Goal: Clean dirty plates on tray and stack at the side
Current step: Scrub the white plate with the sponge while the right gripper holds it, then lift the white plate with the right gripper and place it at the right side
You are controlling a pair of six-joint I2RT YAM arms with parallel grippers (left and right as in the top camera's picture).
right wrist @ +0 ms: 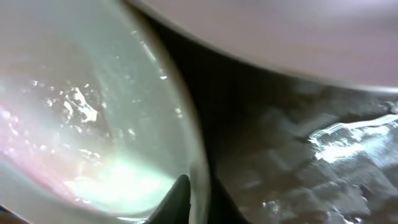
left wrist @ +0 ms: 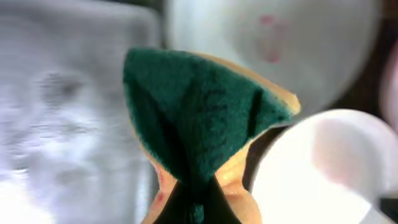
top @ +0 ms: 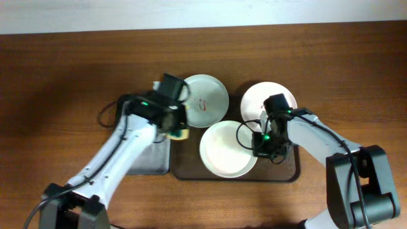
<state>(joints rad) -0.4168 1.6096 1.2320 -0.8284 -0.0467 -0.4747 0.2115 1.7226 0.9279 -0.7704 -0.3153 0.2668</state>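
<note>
Sponge [left wrist: 202, 115] masks left gripper [left wrist: 198, 202], tray [top: 191, 172] mostly covered

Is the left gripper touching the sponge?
Touching. The left wrist view shows the sponge pinched into a fold by the left gripper.

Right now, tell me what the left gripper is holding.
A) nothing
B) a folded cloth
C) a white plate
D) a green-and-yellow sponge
D: in the left wrist view the left gripper is closed on a sponge, whose green scouring face and yellow body bulge out above the fingers.
</note>
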